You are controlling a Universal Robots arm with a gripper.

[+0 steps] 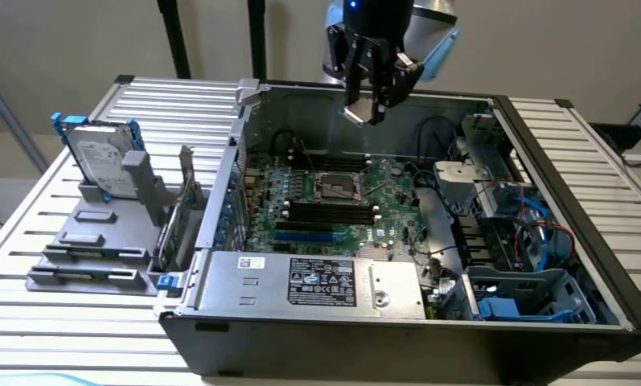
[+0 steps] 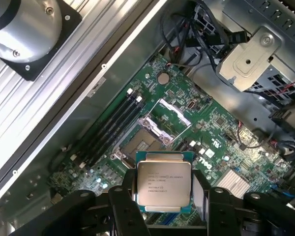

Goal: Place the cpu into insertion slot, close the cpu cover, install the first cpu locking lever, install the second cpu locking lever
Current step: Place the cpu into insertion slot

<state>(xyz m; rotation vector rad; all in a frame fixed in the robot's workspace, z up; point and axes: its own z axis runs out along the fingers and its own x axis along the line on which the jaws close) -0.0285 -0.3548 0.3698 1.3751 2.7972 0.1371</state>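
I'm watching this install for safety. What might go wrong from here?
The chip hangs high above the open socket, held by its edges between the fingers; a slip would probably drop it on the board. Coming down skewed, it may catch the raised cover.

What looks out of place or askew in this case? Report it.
Nothing looks damaged or spilled. The cpu cover stands tilted up beside the insertion slot, which lies bare, and the cpu sits in the gripper above the open case, not seated. That fits unfinished work rather than a fault.
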